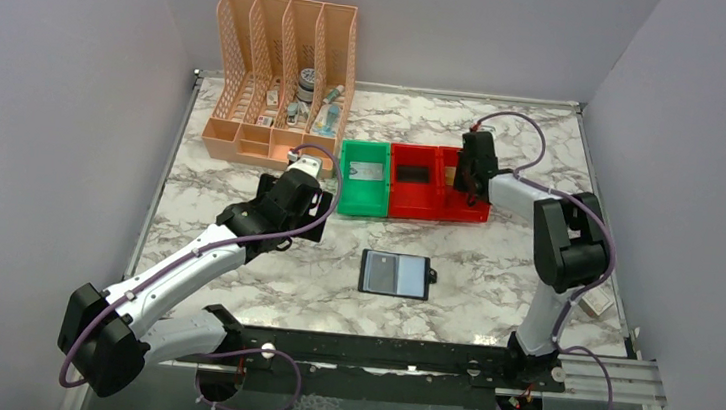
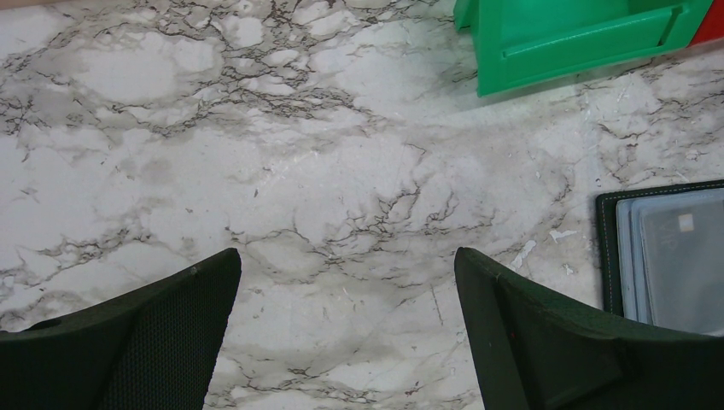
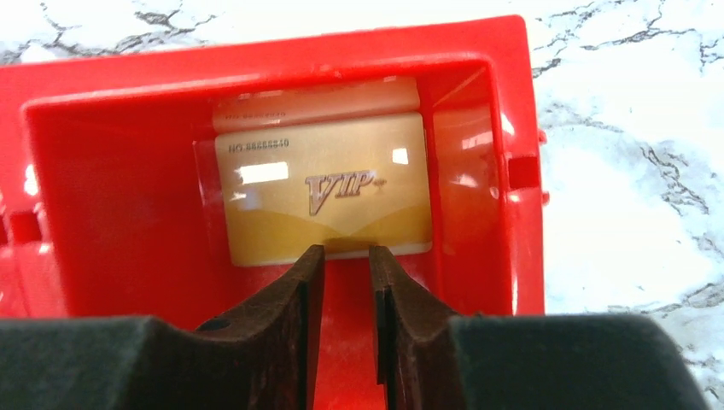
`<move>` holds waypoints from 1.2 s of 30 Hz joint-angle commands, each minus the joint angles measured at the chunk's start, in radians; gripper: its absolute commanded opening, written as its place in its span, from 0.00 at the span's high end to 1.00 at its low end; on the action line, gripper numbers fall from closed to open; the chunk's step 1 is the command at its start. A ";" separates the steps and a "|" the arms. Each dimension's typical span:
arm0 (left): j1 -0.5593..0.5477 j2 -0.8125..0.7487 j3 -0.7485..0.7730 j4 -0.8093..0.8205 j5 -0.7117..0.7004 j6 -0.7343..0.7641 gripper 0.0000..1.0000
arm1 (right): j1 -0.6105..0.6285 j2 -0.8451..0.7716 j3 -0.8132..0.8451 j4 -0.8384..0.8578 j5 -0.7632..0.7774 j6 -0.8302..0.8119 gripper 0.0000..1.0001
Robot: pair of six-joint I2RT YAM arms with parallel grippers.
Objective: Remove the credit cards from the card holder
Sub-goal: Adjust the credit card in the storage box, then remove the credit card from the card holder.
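Card (image 3: 324,188) flat in red bin (image 3: 119,171).
My right gripper (image 3: 346,252) slightly parted at card's near edge, pinching nothing; left gripper (image 2: 347,256) spread wide.

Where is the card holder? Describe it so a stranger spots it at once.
On the marble table, look in front of the row of green and red bins, toward the near edge. The card holder lies open and flat there, alone: black-edged, grey-blue inside, with a small side tab.

A robot test lab: a left arm (image 1: 193,254) and a right arm (image 1: 561,244) bolted to a metal rail (image 1: 375,352) at a marble-patterned tabletop (image 1: 494,268), boxed in by plain grey walls (image 1: 49,84), with looping purple cables (image 1: 520,115) and staged plastic bins (image 1: 362,203).
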 commanded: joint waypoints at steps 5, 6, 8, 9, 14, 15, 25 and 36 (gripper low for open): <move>0.005 -0.078 -0.013 -0.009 -0.067 -0.013 0.01 | 0.004 -0.214 -0.070 0.037 -0.053 0.046 0.66; 0.005 -0.086 -0.015 -0.008 -0.075 -0.016 0.01 | 0.004 -0.248 -0.082 0.035 -0.059 0.050 0.63; 0.005 -0.098 -0.015 -0.009 -0.087 -0.018 0.01 | 0.004 -0.319 -0.111 0.028 -0.075 0.068 0.52; 0.005 -0.101 -0.014 -0.008 -0.091 -0.020 0.01 | 0.004 -0.361 -0.130 0.029 -0.088 0.084 0.44; 0.006 -0.118 -0.013 -0.008 -0.107 -0.023 0.01 | 0.001 -0.583 -0.313 0.182 -0.217 0.155 0.07; 0.006 -0.123 -0.015 -0.009 -0.112 -0.025 0.01 | 0.001 -0.605 -0.340 0.202 -0.244 0.172 0.06; 0.014 -0.155 -0.015 -0.009 -0.143 -0.038 0.01 | 0.166 -0.665 -0.545 0.364 -0.545 0.487 0.11; 0.018 -0.150 -0.015 -0.009 -0.138 -0.038 0.01 | 0.714 -0.598 -0.449 0.003 0.151 0.592 0.33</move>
